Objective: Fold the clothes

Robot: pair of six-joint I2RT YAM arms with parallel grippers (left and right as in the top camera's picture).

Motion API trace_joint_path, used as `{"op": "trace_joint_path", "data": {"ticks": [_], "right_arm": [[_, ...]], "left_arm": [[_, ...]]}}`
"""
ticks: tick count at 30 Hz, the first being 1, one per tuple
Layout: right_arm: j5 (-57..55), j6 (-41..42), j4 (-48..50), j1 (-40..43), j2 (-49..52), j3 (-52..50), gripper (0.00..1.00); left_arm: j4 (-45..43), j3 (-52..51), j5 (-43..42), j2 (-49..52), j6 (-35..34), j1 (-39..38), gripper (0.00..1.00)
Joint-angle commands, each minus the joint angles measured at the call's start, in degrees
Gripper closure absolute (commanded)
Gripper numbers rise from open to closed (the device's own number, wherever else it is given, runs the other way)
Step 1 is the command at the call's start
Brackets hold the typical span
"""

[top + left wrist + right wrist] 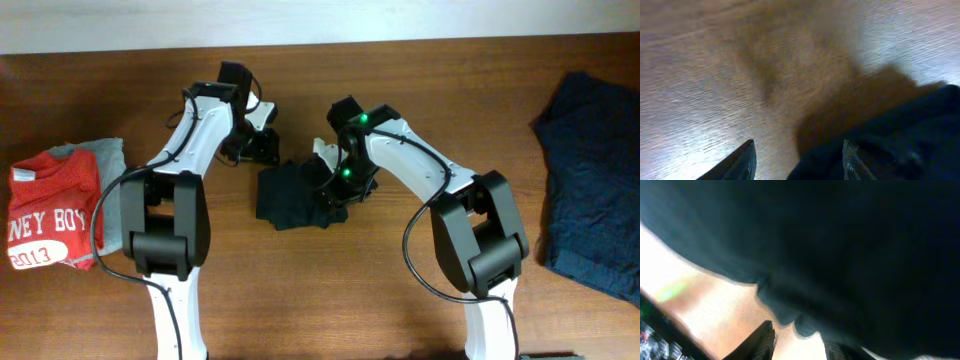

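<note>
wood table (300, 300) | left tool (798, 151) wide, empty | right tool (800, 339) at black T-shirt (280, 196), grip unclear

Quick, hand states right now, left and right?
Left hand: open, holding nothing, at the edge of the shirt.
Right hand: up against the shirt; open or closed cannot be told.

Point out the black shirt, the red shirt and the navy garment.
black shirt (280, 200): overhead view, bare left part.
red shirt (55, 185): overhead view, above the lettering.
navy garment (595, 190): overhead view, its middle.
</note>
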State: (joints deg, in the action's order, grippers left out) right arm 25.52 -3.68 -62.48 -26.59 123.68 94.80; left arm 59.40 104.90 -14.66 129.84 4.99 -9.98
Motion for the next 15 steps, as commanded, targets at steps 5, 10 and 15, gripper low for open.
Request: {"op": "trace_joint_path", "data": {"ticks": [5,10,15], "right_arm": [[-5.66,3.8,8.37,-0.13,-1.4,-7.91,0.62],[-17.2,4.66,10.99,0.09,-1.4,-7.89,0.6],[-28.44,4.63,15.32,0.09,-1.4,-7.17,0.49]], "left_arm": [[9.16,0.46,-0.55,1.31,1.11,0.02,0.46],[17.46,0.33,4.31,1.31,1.09,0.02,0.65],[24.04,0.02,7.45,1.31,0.22,0.0,0.84]]}}
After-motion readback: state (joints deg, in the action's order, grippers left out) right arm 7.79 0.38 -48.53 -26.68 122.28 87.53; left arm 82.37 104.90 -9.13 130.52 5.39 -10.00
